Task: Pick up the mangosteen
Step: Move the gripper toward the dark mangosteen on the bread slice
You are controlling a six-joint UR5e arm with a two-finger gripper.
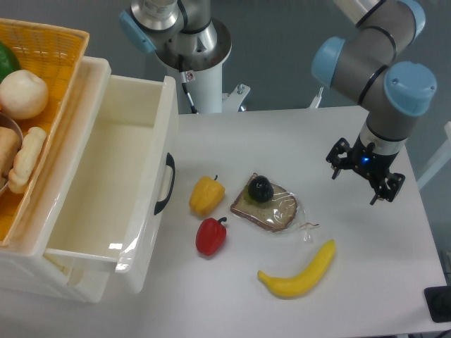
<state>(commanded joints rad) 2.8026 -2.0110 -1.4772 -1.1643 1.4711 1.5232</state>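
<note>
- The black two-finger gripper (pixel 359 181) on the grey-and-blue arm hangs above the white table (pixel 366 282) with its fingers spread apart and nothing between them.
- One small, glossy, near-black round mangosteen (pixel 261 189) sits well to the gripper's left in the camera view, at about the same height in the picture; it rests on top of the bread.
- One brown bread slice in clear crinkled plastic wrap (pixel 271 208) lies flat under the mangosteen, its wrap twisted to a tail at the end towards the gripper.
- One smooth, curved yellow banana (pixel 299 274) lies below and a little left of the gripper, apart from the bread.
- Two glossy lobed peppers lie farther left than the bread: one yellow bell pepper (pixel 206 195) and one red bell pepper (pixel 211 236), close together but whether touching I cannot tell.
- One white plastic drawer with a black handle (pixel 134 204) stands open, farthest left on the table.
- One woven yellow basket (pixel 60 63) sits above the drawer unit, holding pale rounded items.
</note>
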